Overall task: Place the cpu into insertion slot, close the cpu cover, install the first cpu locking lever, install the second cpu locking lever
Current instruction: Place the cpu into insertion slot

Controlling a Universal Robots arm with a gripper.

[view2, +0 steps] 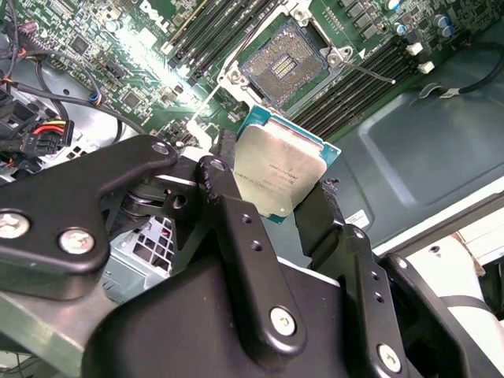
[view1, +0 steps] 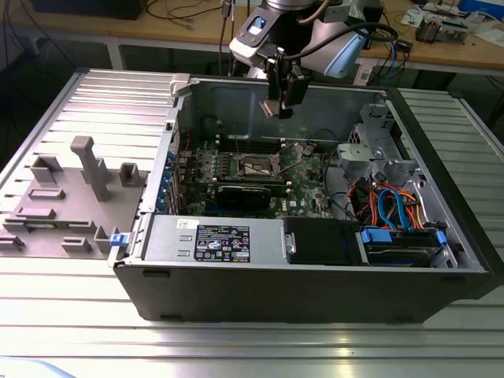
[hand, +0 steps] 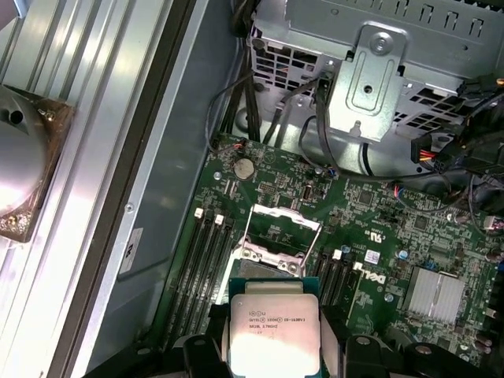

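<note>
Where it hangs upper-centre in the exterior view, the gripper (view1: 281,105) clamps the cpu (view2: 279,169) (silvery face showing), well above the insertion slot (view2: 283,64).

robotics lab or workshop, open computer case (view1: 276,291) on a ribbed metal table (view1: 236,350), grey fixture blocks (view1: 88,165) beside the case on the exterior view's left, wooden workbench (view1: 102,25) behind the case strewn with cables (view1: 177,12), robot arm (view1: 335,43) above the case

Exterior view overlooks open case (view1: 315,291); both wrist views near motherboard (hand: 370,213).
</note>
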